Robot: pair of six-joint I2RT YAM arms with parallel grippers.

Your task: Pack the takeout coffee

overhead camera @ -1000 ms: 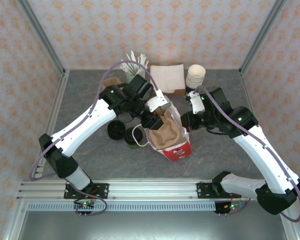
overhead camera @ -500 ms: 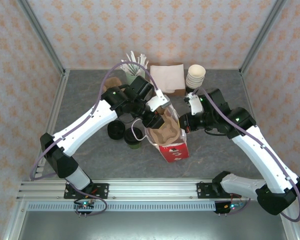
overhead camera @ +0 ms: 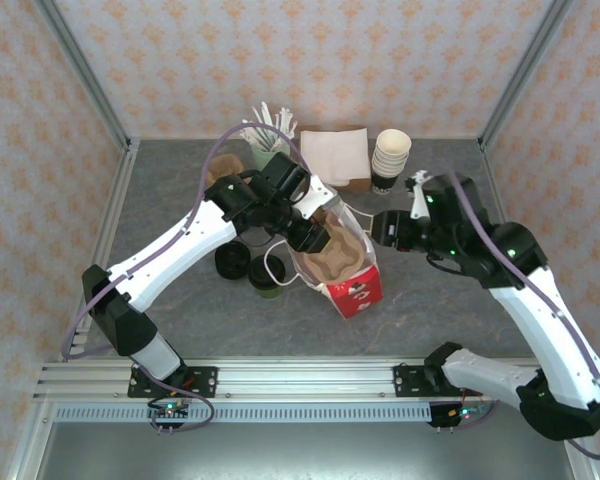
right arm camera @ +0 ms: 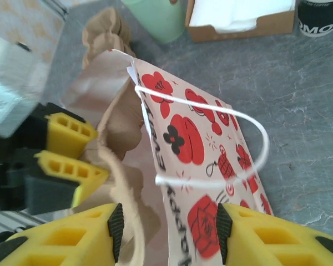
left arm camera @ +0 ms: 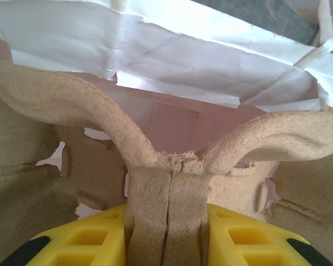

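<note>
Top external: takeout coffee point(overhead camera: 267, 281) stands on the worktop point(overhead camera: 180, 190) beside the paper bag point(overhead camera: 355, 295). It looks light and crushable, so grip its wall gently below the lid. Left hand point(left arm camera: 166, 233) pinches the pulp carrier point(left arm camera: 61, 100); right hand point(right arm camera: 166, 221) gapes, holding nothing.

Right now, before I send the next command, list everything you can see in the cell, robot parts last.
paper bag: 1, white with red print, table centre, open
pulp carriers: in 2 places, brown, inside the bag and at the back left of the table
takeout coffee cup: 1, dark olive-green, on the table left of the bag
black round lid: 1 as far as I can tell, left of that cup
stacked cups: 1 stack, cream-rimmed, back right
napkins: 1 pile, white, in a brown box at the back
cup of white sticks: 1, pale green, left of the box
left arm: white, yellow jaws shut on the carrier's centre rib
right arm: white, yellow jaws open, just right of the bag
</note>
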